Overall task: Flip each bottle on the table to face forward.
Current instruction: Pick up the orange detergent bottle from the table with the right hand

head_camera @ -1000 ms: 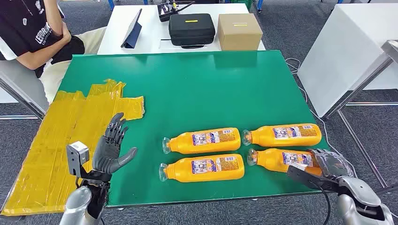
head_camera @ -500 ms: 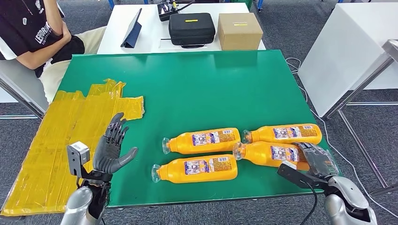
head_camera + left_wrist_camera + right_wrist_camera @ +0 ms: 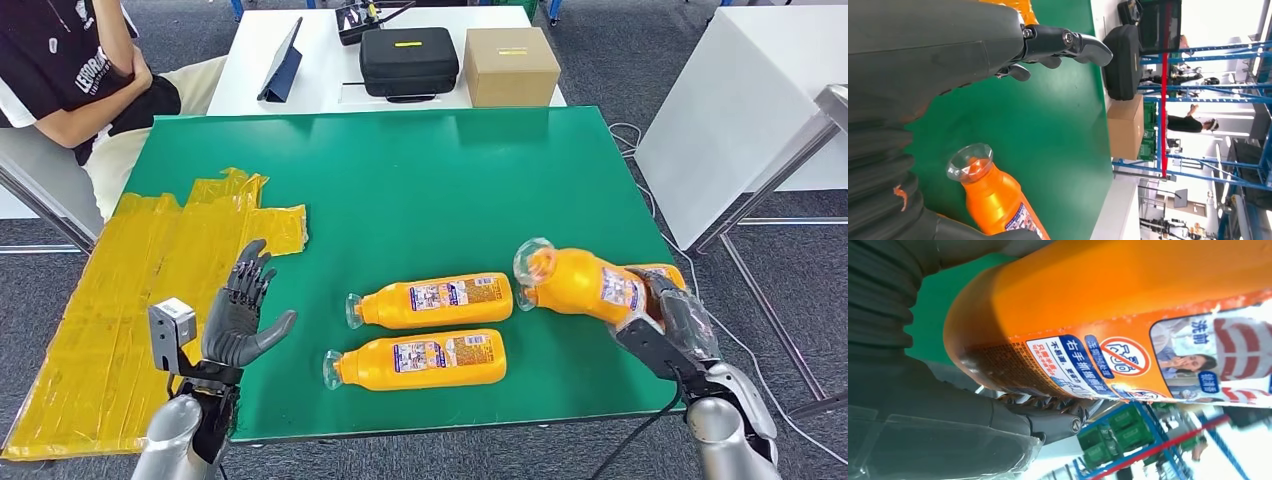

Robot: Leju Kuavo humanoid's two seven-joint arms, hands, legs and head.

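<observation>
The bottles (image 3: 437, 301) are glossy orange plastic with printed paper-like labels. The counter (image 3: 420, 190) has a matt green cover; crinkled yellow tape (image 3: 120, 290) shines beside it.

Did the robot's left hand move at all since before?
No. The left hand hangs open at the same spot beside the yellow tape patch, near the green table's edge.

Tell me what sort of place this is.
Probably a robotics lab or test workshop: a green work table with orange bottles laid out, a black equipment case on a white table behind, blue metal racking beyond.
</observation>
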